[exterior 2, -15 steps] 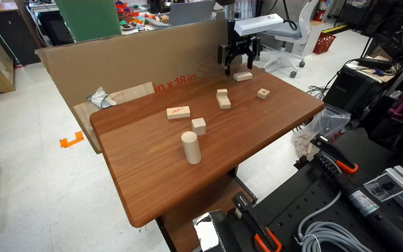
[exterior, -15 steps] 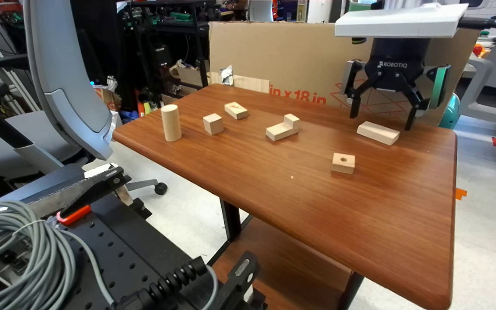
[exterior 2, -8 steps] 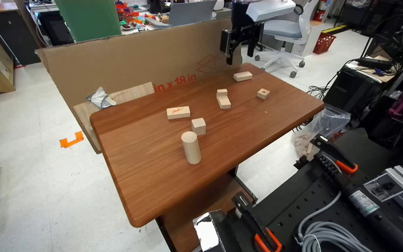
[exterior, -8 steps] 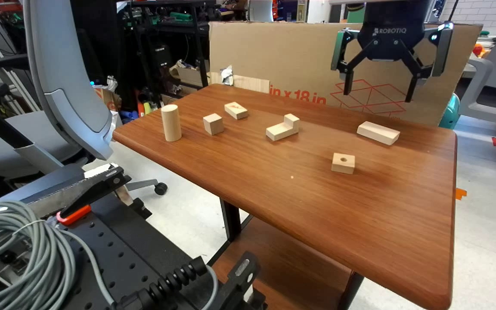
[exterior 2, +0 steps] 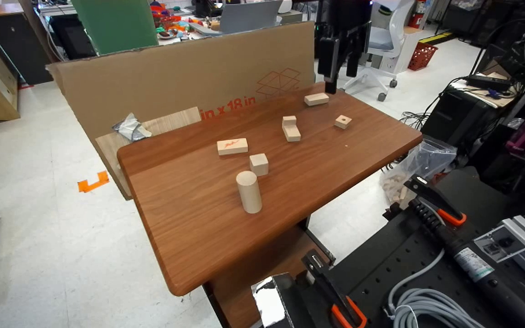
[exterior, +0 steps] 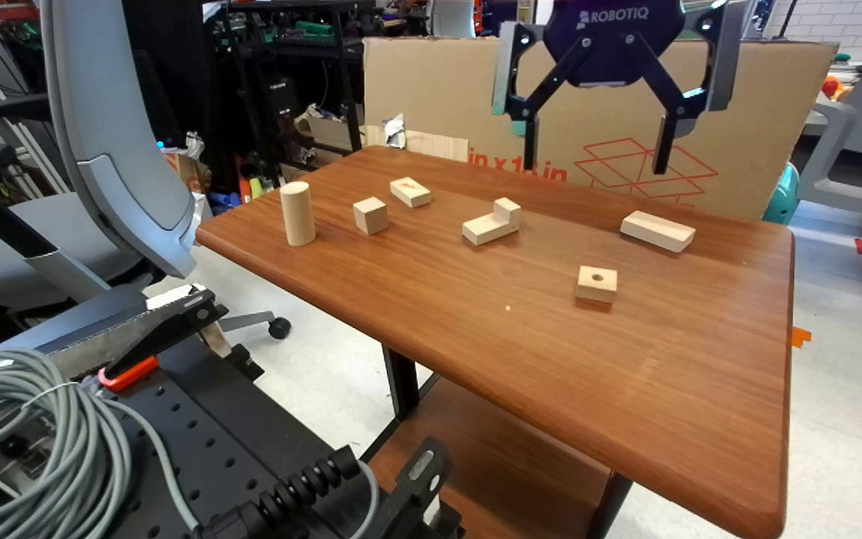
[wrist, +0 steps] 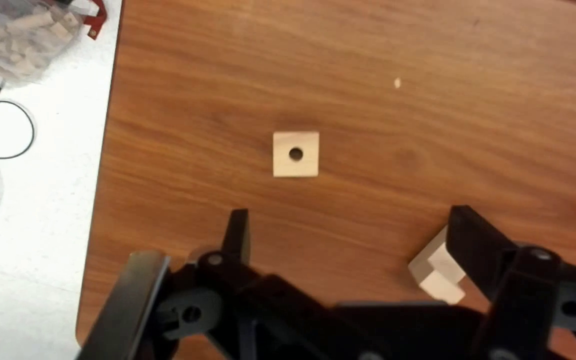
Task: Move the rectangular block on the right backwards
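On the brown table (exterior: 438, 284), near the long edge by the cardboard (exterior: 431, 90), lies the rectangular block (exterior: 658, 231) — farthest right of the wooden pieces in an exterior view. It lies flat, apart from the others. Up in the air is the gripper (exterior: 596, 159), its two fingers spread wide, holding nothing. Near the rectangular block sits a block with a hole (exterior: 596, 290). Then comes a step-shaped block (exterior: 487, 227) — a finger hides part of it in the wrist view. Toward the other end are an orange-marked block (exterior 2: 232, 146), a cube (exterior: 370, 216) and an upright round post (exterior: 298, 217).
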Available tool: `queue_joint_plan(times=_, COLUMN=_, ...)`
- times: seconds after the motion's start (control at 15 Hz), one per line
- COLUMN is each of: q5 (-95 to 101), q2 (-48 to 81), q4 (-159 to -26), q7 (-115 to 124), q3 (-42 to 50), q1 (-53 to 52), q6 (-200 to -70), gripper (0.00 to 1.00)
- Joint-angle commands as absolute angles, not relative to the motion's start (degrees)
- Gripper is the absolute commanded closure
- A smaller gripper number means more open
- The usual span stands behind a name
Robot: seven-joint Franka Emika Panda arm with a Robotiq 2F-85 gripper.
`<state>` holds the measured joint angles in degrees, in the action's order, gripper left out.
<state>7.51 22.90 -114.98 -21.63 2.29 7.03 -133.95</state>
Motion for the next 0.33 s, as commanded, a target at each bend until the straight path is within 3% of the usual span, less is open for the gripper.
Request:
queue_joint_plan(times=0.0, q5=9.0, q2=10.9, q4=-129.3, q7=-23.0, q3=1.8, q1=6.7, q6=-135.0, gripper=0.00)
queue_joint_plan(times=0.07, q5=9.9, q2=8.2, q4=-132.4, q7=-22.9, q3=2.1, q1=6.3, q6=-133.5, gripper=0.00)
queue_joint_plan(times=0.13, q5=7.9, q2=15.5, q4=-124.2, q7=-22.5, q3=2.0, q1=6.7, q6=-133.6, gripper=0.00)
queue_joint_plan(times=0.27, q5=8.4, q2=11.3, q4=-129.4, q7=-22.6, q3=2.2, q1=6.4, q6=-133.6, gripper=0.00)
